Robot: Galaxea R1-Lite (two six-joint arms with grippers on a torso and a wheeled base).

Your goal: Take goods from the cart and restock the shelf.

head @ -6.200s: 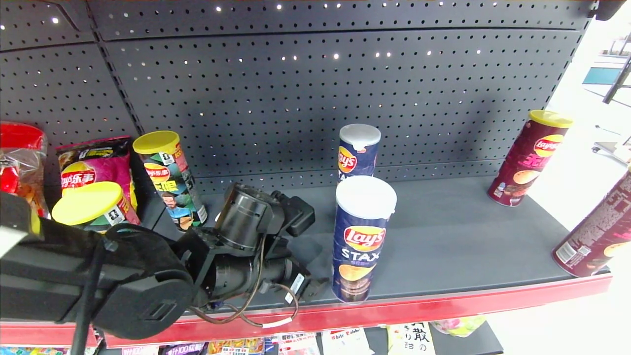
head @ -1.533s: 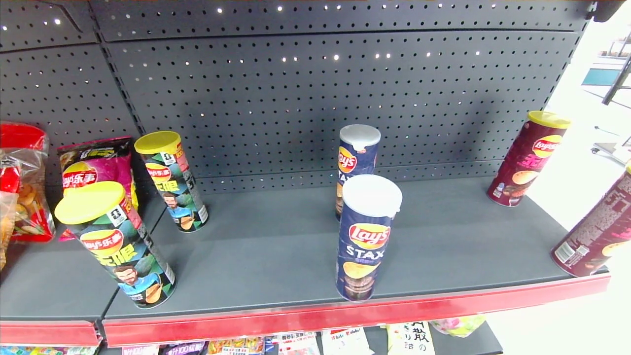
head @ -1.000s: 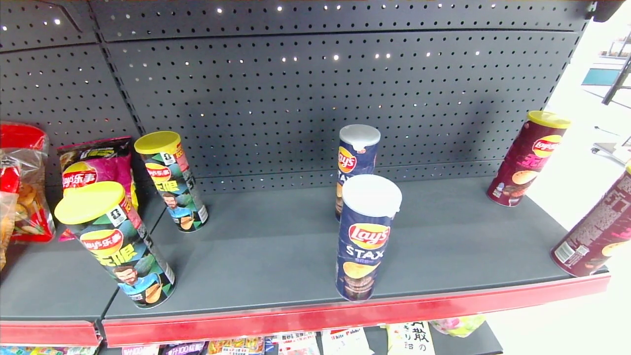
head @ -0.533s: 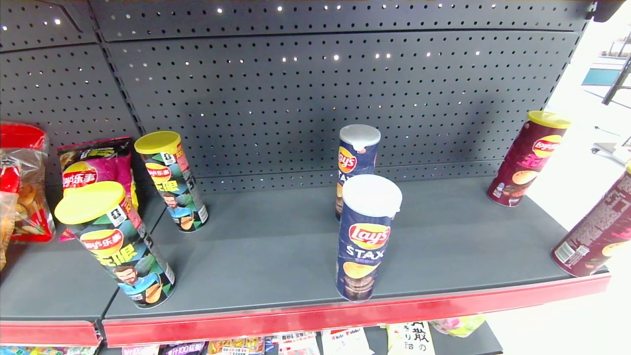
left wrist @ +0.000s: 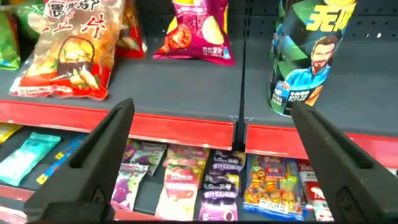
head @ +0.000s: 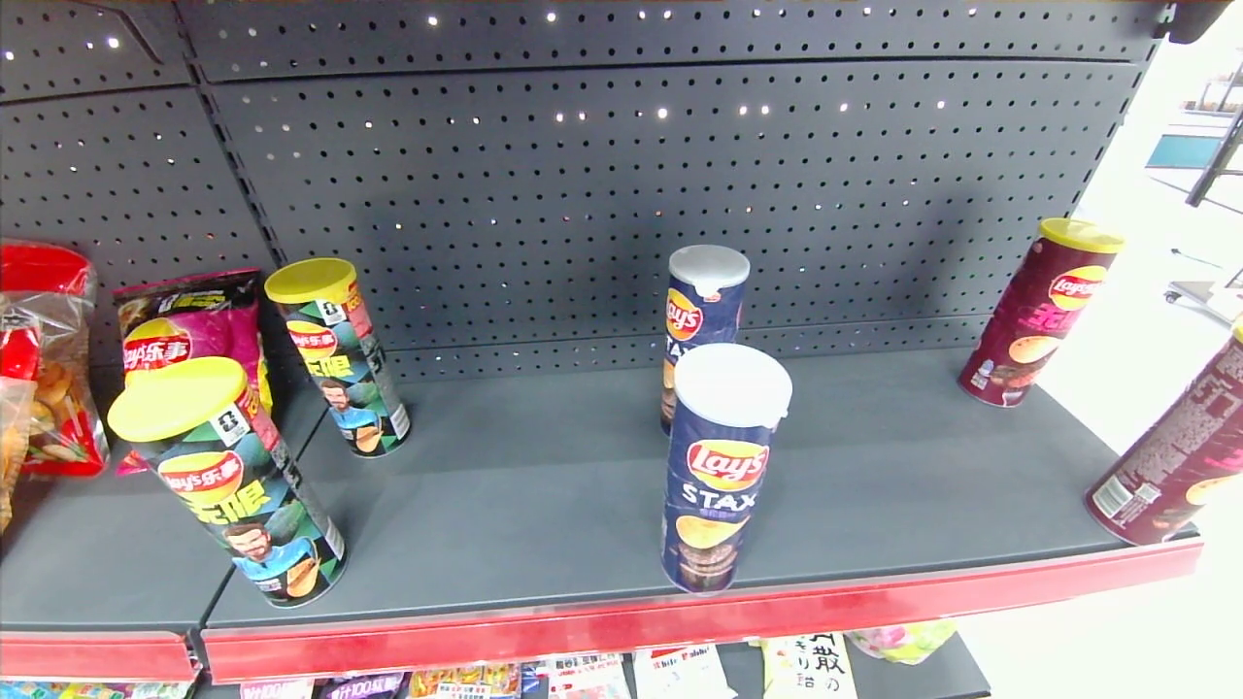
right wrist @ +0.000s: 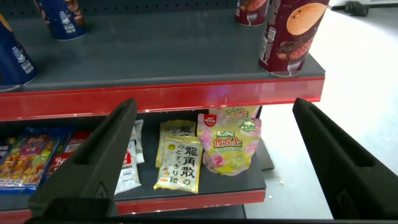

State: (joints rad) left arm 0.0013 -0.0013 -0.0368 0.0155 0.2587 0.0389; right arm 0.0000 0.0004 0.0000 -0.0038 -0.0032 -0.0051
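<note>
The shelf (head: 544,485) was a grey board with a red front edge and a pegboard back (head: 583,194). In the head view, six cans stood on it in three pairs. The front green can (head: 228,481) stood near the front edge towards the left end, just beside a seam in the board. The back green can (head: 335,354) stood behind it, close to the pegboard back. The front blue can (head: 723,466) stood near the front edge at the middle, with the back blue can (head: 704,311) right behind it. The back maroon can (head: 1039,311) stood at the right rear. The front maroon can (head: 1170,456) was at the right front corner and seemed to lean, though that may be the edge of the lens. A pink bag (head: 184,330) and a red bag (head: 39,359) sat at the left end.

The left wrist view looked from lower down, past the red edge to the lower shelf (left wrist: 93,186), where bright packets (left wrist: 180,180) lay in a row. The left gripper (left wrist: 211,109) was spread wide with nothing in it, in front of the red edge below the front green can.

The right wrist view took in two pale packets (right wrist: 205,152) lying on the lower shelf. The right gripper (right wrist: 214,104) was likewise spread wide and held nothing, in front of the red edge near the right corner.
</note>
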